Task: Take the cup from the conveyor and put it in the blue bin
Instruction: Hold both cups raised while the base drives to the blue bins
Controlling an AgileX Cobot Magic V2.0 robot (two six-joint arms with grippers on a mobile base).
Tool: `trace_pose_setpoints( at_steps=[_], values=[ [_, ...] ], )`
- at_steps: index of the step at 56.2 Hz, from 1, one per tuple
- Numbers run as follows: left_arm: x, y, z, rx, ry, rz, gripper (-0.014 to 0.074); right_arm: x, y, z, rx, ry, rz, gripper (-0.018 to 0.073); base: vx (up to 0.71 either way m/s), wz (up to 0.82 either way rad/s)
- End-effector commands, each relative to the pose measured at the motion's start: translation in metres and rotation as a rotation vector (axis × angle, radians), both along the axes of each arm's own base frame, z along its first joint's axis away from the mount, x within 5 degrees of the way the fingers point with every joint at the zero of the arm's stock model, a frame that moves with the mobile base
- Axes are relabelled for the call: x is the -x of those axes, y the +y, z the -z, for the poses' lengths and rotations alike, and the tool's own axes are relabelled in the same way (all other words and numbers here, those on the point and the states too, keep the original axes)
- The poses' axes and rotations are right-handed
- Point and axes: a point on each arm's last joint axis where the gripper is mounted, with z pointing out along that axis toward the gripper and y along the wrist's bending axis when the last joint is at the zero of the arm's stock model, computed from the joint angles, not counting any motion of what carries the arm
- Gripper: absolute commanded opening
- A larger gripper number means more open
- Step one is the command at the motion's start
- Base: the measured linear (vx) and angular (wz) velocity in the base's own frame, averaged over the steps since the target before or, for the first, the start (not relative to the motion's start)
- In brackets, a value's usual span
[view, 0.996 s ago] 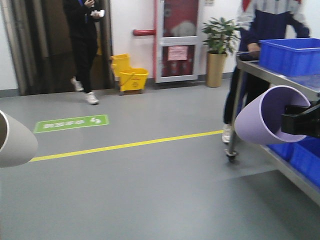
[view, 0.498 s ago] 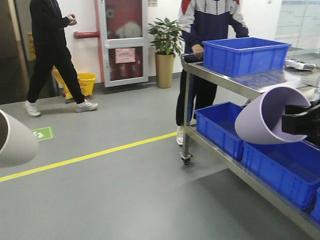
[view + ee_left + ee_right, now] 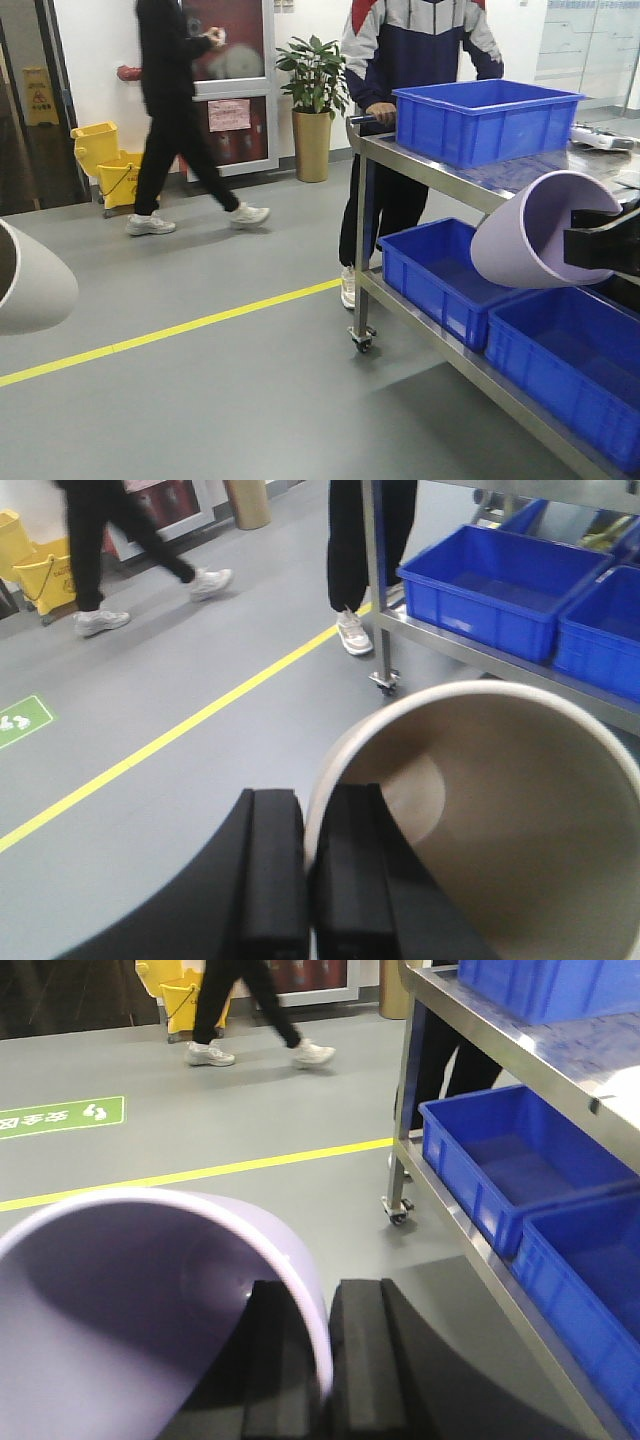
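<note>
The pale lilac plastic cup (image 3: pixel 530 235) hangs tilted in front of the wheeled steel trolley (image 3: pixel 362 240), its wall pinched between the clenched black fingers of the right gripper (image 3: pixel 318 1355). The left gripper (image 3: pixel 308 870) likewise clamps the wall of a cream plastic cup (image 3: pixel 500 810) above the grey floor (image 3: pixel 250 400). The deep bright blue plastic bin (image 3: pixel 485 120) stands on the trolley's top shelf, with two more blue tubs (image 3: pixel 440 270) on the shelf below.

Bright blue bin (image 3: pixel 480 125); lilac cup (image 3: pixel 520 240); cream cup (image 3: pixel 520 820); grey floor (image 3: pixel 250 400), yellow line (image 3: pixel 180 328); yellow mop bucket (image 3: pixel 110 165).
</note>
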Motion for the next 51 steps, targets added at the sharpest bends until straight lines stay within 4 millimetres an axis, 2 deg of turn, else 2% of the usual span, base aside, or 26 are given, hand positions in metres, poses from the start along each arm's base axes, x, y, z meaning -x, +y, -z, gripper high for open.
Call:
trace_pose_setpoints(
  at_steps=[1,29,51],
  values=[
    [0.0041,0.0004,-0.0185,0.031,-0.122,-0.007,-0.0006,0.0065,-0.0019,-0.0227,-0.030,-0.140,0.004,-0.0009,0.39,0.07],
    [0.0041,0.0004,-0.0185,0.031,-0.122,-0.007,-0.0006,0.0065,-0.0019,-0.0227,-0.030,-0.140,0.004,-0.0009,0.37,-0.03],
    [0.0041,0.0004,-0.0185,0.031,-0.122,-0.007,-0.0006,0.0065,-0.0019,-0.0228,-0.030,-0.141,0.004,-0.0009,0.31,-0.50]
  ],
)
